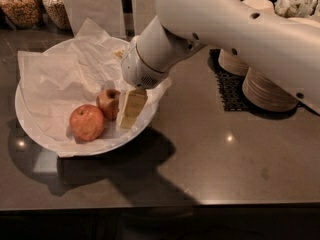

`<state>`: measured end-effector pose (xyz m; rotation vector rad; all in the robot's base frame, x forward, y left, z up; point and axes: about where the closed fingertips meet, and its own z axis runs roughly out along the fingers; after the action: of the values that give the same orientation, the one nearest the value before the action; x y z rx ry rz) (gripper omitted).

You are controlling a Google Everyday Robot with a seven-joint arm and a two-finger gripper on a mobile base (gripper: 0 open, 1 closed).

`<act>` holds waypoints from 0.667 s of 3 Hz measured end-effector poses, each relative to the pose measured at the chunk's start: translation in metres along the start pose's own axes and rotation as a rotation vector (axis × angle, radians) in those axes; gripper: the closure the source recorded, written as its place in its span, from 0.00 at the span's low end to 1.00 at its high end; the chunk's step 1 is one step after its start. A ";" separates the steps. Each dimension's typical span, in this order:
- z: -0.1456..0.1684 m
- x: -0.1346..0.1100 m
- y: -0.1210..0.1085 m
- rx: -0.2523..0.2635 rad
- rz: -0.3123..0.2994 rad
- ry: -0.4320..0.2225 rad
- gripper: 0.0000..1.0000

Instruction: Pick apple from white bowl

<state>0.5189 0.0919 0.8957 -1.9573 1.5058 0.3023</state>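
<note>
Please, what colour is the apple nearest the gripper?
Deep red apple, in the camera view; the gripper sits beside it.

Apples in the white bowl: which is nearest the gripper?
The smaller, deeper red apple, right beside the gripper inside the white bowl. The bigger, paler orange-red apple lies farther to its left.

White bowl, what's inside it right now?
Crumpled paper lines the white bowl, with two apples on it: a bigger pale apple and a smaller dark apple. The gripper is down inside, beside the dark apple. The arm hides the bowl's back-right rim.
</note>
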 end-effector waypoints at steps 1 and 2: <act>0.011 -0.014 -0.030 0.030 -0.031 -0.035 0.00; 0.014 -0.021 -0.031 0.021 -0.039 -0.021 0.00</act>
<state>0.5437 0.1213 0.9071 -1.9585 1.4499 0.2887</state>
